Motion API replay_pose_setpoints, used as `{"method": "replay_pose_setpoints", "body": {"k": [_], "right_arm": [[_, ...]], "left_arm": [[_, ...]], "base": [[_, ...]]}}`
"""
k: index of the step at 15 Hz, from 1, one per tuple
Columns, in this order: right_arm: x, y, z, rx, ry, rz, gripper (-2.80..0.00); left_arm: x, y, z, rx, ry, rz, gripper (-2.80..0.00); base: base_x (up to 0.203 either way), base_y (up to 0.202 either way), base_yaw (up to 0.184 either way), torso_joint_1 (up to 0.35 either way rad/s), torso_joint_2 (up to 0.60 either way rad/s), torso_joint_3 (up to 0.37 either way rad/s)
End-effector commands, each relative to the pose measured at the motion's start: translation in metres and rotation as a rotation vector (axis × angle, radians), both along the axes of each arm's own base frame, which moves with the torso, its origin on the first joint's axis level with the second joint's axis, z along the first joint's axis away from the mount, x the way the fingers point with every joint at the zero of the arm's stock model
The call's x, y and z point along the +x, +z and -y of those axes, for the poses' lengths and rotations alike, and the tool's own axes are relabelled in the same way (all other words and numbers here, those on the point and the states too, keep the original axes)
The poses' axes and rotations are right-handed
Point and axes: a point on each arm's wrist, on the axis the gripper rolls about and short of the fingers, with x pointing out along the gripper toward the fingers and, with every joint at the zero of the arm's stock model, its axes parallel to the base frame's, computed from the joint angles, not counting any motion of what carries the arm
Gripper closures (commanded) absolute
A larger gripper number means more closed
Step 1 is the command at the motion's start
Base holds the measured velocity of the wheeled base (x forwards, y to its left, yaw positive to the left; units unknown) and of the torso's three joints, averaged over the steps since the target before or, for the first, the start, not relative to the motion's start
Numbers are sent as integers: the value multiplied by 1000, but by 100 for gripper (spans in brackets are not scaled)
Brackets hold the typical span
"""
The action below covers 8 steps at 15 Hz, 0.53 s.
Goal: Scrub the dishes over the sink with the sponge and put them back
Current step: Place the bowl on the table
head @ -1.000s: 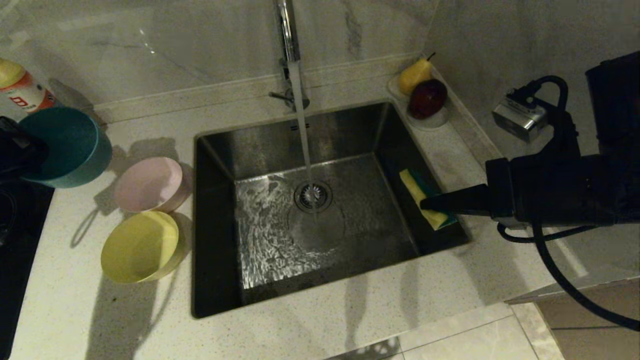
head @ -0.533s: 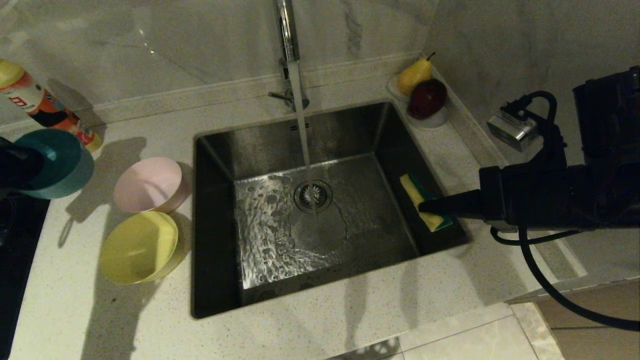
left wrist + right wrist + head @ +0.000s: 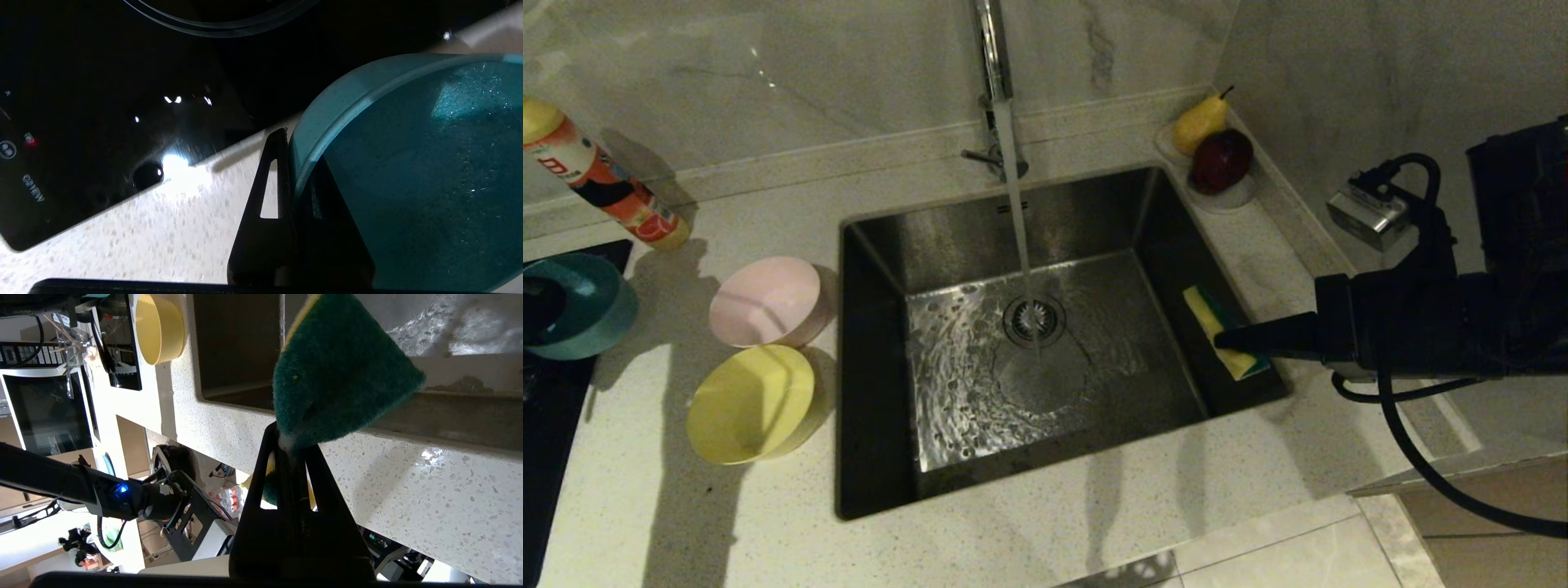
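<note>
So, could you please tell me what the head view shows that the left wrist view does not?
Head view only: steel sink, running tap, pink bowl, yellow bowl, fruit dish, and the right gripper pinching the green-and-yellow sponge.

Left wrist view only: left fingers clamping the rim.

Both: blue bowl, speckled counter.

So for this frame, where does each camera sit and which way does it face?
Head: above, looking down at the sink; right gripper shows.
Left wrist: behind the left gripper, facing the blue bowl it holds.
Right wrist: behind the fingers, facing the sponge.
Head and right wrist share sponge and yellow bowl.
</note>
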Motion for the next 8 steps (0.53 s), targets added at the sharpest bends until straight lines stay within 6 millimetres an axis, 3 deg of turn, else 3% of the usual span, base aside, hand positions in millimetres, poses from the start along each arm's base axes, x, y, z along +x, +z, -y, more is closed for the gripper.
{"method": "replay_pose_setpoints", "body": {"k": [1,8], "right_arm": [[-1,-3,0,-1,4,-12,0],[-3,-8,1,-3,17,-29,0]], "left_arm": [[-3,-6,-22,-53,46,18,0],[-7,-14,-71,-76,146,36,0]], "base": [[0,0,0,0,0,0],[0,0,0,0,0,0]]}}
